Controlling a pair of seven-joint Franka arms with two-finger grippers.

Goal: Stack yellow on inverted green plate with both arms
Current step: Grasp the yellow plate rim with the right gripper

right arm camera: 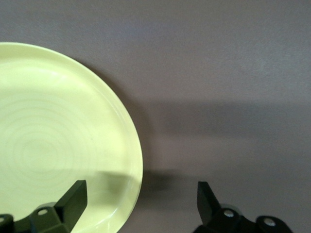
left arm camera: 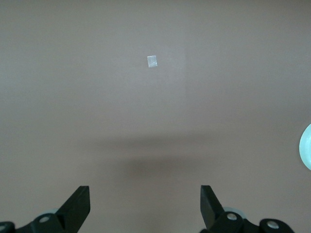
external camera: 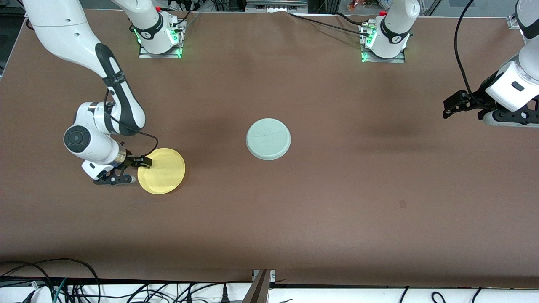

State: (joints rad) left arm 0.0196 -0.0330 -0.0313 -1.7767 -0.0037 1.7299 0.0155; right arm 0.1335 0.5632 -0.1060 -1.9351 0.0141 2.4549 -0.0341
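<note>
The yellow plate [external camera: 164,171] lies right way up on the brown table toward the right arm's end. My right gripper [external camera: 134,170] is open at the plate's edge; in the right wrist view the gripper [right arm camera: 141,196] has the plate's rim [right arm camera: 132,160] between its fingers, one finger over the plate and one over the table. The pale green plate [external camera: 268,139] lies upside down at mid-table, and a sliver of it shows in the left wrist view [left arm camera: 306,145]. My left gripper [external camera: 452,105] [left arm camera: 145,201] is open and empty, raised over the left arm's end of the table.
The two arm bases [external camera: 160,40] [external camera: 384,44] stand at the table's edge farthest from the front camera. A small square mark [external camera: 402,204] [left arm camera: 152,61] is on the cloth. Cables [external camera: 84,286] hang below the table edge nearest the front camera.
</note>
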